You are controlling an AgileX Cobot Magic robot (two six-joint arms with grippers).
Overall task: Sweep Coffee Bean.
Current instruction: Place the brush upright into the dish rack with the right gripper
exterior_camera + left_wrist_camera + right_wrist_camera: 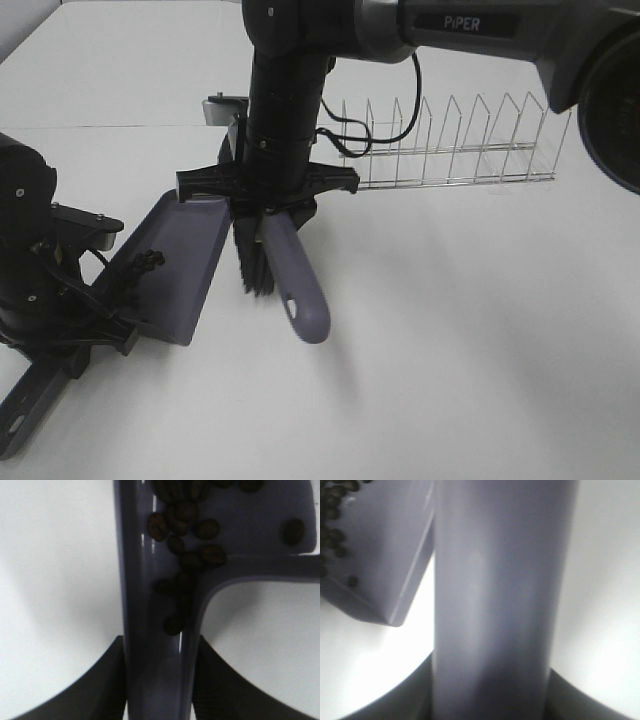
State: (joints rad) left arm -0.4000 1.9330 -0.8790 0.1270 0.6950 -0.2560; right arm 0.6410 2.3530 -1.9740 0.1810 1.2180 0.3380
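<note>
Left gripper (157, 685): mine, closed snug on the dustpan (150, 580) handle, a finger on each side.
Right gripper (492, 695): mine, clamped around the brush (297, 280) handle.
Coffee beans (185, 535): clustered inside the dustpan, at nine o'clock from the brush.
Bristles (255, 265): just beside the dustpan's open edge.
Wire rack (450, 150): at two o'clock from the brush, on the table (480, 330).

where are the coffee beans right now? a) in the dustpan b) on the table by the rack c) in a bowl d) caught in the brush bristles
a: the beans lie inside the dustpan, some down its handle channel, which the left pincer grips.
</note>
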